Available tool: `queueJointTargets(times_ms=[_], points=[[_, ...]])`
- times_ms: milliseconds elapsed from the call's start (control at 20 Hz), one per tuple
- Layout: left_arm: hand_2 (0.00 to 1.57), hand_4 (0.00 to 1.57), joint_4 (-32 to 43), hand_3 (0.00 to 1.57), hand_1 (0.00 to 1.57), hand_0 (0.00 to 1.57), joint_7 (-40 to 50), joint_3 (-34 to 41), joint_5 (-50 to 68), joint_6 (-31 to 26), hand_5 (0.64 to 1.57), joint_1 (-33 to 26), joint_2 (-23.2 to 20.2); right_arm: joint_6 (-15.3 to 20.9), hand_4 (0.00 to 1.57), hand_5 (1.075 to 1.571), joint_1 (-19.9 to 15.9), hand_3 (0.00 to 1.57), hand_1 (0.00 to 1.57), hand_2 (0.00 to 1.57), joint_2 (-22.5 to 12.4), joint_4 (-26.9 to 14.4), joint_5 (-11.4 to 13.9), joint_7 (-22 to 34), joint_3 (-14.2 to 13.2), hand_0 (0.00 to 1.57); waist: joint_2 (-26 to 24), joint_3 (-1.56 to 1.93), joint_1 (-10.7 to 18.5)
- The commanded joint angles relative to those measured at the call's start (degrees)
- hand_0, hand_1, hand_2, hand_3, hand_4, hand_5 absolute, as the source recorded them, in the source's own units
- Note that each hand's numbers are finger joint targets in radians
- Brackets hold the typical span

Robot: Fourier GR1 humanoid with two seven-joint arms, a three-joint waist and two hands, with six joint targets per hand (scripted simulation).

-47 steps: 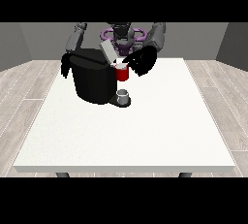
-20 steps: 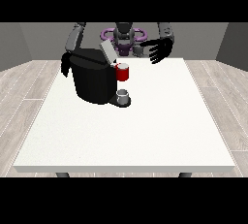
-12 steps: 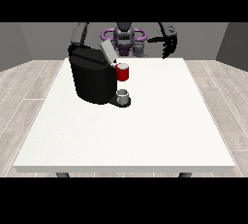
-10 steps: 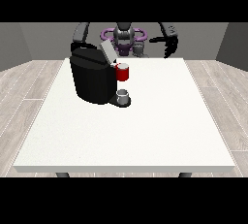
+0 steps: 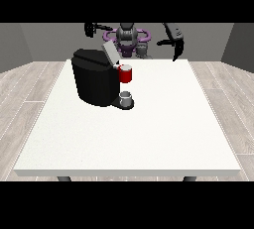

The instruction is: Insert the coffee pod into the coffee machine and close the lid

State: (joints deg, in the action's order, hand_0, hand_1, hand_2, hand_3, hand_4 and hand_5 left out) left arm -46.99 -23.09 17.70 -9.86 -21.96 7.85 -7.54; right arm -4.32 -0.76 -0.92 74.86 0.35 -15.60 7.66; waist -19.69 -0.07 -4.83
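On the table [image 5: 149, 139]: coffee machine [image 5: 94, 78], lid [image 5: 110, 53] up.
Both hands raised, holding nothing: hand at view's right, fingers straight; hand [image 5: 91, 28] at view's left unclear.

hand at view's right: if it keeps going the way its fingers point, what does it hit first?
The hand at the view's right points down. Straight on, it would likely meet the white table near its far edge first. The coffee machine sits well off that line. Depth is unclear from this view.

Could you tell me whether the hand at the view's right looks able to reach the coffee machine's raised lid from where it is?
Probably yes. That hand hangs above the table's far edge, and nothing stands between it and the lid of the coffee machine.
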Motion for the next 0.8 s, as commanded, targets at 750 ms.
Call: queueJointTargets(times_ms=[750], points=[[0.0,0.19,-13.6,0.0,0.0,0.0,-4.9,-6.5,3.3,-2.3,1.571,-2.0,3.3,15.1,0.27,1.571,-12.3,0.0,0.0,0.0,0.9,14.4,9.3,9.1,3.1,0.0,15.6,0.07,9.2]])
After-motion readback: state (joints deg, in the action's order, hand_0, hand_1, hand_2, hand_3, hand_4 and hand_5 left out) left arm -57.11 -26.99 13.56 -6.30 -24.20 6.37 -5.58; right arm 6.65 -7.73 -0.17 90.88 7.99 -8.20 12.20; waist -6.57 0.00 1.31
